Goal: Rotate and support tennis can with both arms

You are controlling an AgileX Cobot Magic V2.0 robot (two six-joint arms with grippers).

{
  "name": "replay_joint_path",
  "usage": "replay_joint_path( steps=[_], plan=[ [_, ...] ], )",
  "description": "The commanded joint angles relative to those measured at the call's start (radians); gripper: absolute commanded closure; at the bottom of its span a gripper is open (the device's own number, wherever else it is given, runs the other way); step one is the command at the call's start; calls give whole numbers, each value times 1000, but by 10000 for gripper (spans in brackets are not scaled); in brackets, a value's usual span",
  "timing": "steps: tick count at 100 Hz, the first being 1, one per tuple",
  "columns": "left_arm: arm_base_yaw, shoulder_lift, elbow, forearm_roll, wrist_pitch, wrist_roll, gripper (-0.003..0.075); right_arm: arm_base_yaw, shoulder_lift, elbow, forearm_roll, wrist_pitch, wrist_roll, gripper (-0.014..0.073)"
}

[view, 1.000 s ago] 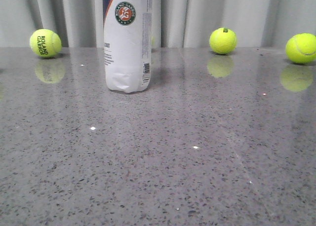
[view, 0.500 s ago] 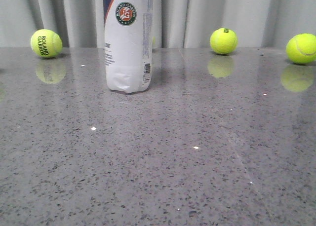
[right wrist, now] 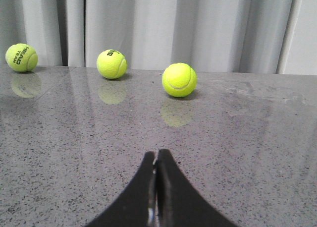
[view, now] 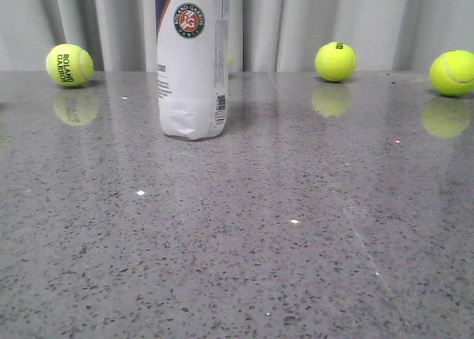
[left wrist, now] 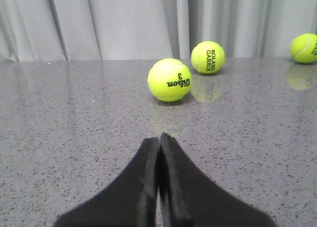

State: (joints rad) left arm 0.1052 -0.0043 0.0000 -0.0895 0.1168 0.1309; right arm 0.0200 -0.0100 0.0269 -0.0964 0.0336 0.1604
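Grey table [view: 296, 243]; upright tennis can [view: 192, 65]

The can [view: 191, 65] is white with a navy band, a small barcode and a round green and orange logo. The balls [view: 69, 65] are yellow-green with dark letters, the table [view: 296, 243] is grey with dark speckles, the curtain [view: 370, 21] is pale grey, and the gripper fingers [left wrist: 143, 187] are black.

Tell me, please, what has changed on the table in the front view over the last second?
Almost nothing. The whole picture shifts by a hair, which looks like camera jitter and not a moved object. The tennis can stands upright in the same spot, untouched, and the three tennis balls along the back edge lie where they were. Neither arm has come into the front view; both wrist views show the left gripper and right gripper shut and empty.
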Motion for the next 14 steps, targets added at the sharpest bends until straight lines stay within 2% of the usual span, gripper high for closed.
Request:
replay_joint_path(
  steps=[1,14],
  plan=[
    [3,-33,44,-2,-75,-11,740,-5,-30,-16,-12,-78,-6,652],
    [3,-33,44,-2,-75,-11,740,-5,-30,-16,-12,-78,-6,652]
  ],
)
